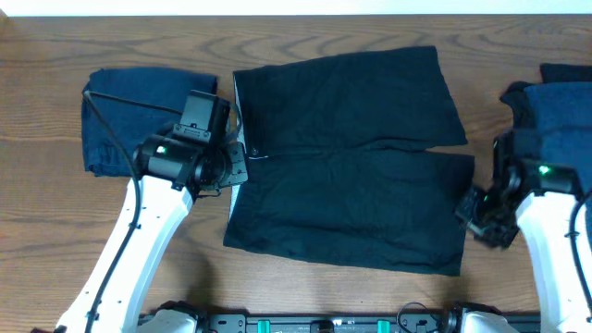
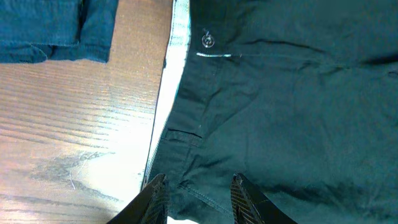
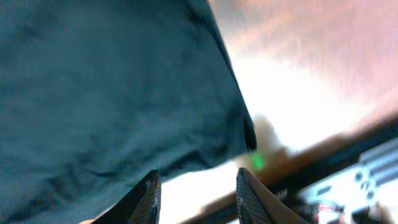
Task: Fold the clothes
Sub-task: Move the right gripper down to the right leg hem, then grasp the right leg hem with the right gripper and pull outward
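Black shorts (image 1: 351, 157): flat on your worktop (image 1: 55, 231) | navy garment (image 1: 120, 116): folded, left side | your left gripper (image 2: 198, 186): jaws apart over waistband (image 2: 186, 124) | your right gripper (image 3: 196, 186): jaws apart at hem corner (image 3: 245, 134)

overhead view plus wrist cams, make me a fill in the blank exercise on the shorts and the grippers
1. The black shorts lie spread out on the ___ table.
2. The left gripper is at the shorts' ___ end, near the button.
3. The folded navy garment lies on the robot's ___ side of the shorts.
4. The right gripper has its jaws ___.
Missing words: wooden; waistband; left; open.
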`<state>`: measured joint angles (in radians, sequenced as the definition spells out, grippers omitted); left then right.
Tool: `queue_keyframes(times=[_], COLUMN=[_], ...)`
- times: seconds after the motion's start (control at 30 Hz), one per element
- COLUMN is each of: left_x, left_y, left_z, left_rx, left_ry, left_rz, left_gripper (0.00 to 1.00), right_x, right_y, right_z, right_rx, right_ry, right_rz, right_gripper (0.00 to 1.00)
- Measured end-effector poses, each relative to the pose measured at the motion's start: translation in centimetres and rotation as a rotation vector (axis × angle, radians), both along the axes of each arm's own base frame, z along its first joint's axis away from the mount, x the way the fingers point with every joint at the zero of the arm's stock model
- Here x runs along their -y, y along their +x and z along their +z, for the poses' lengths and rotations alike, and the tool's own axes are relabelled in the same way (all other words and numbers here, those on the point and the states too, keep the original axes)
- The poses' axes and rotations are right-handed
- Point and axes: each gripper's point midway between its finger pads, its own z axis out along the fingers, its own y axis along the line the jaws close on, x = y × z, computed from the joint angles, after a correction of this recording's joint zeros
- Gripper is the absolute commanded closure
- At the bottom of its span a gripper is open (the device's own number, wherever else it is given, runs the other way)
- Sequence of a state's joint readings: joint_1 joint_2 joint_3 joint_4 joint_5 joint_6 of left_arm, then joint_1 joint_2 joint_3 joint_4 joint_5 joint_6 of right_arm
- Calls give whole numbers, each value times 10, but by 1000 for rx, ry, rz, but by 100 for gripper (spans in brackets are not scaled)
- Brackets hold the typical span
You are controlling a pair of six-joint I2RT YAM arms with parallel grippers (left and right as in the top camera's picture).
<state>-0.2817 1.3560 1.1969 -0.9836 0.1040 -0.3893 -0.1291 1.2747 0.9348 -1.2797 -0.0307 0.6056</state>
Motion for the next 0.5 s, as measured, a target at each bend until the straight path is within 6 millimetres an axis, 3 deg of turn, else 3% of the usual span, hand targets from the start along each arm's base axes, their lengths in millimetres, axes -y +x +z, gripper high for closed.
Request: queue_keyframes(times=[0.3,0.5], left_x=[-2,-3], left_y=[-6,-12], left_z=[-40,-70], left_rx=[-135,-233], left_ry=[39,67], left_rz=[0,0], left_gripper=[65,65], right_x=[-5,-6], right_y=[-42,-49], right_z=[-30,-51], right_rx=[-150,-156], right_ry=[-2,-11], right_rz=[-175,-237], right_gripper=[62,64])
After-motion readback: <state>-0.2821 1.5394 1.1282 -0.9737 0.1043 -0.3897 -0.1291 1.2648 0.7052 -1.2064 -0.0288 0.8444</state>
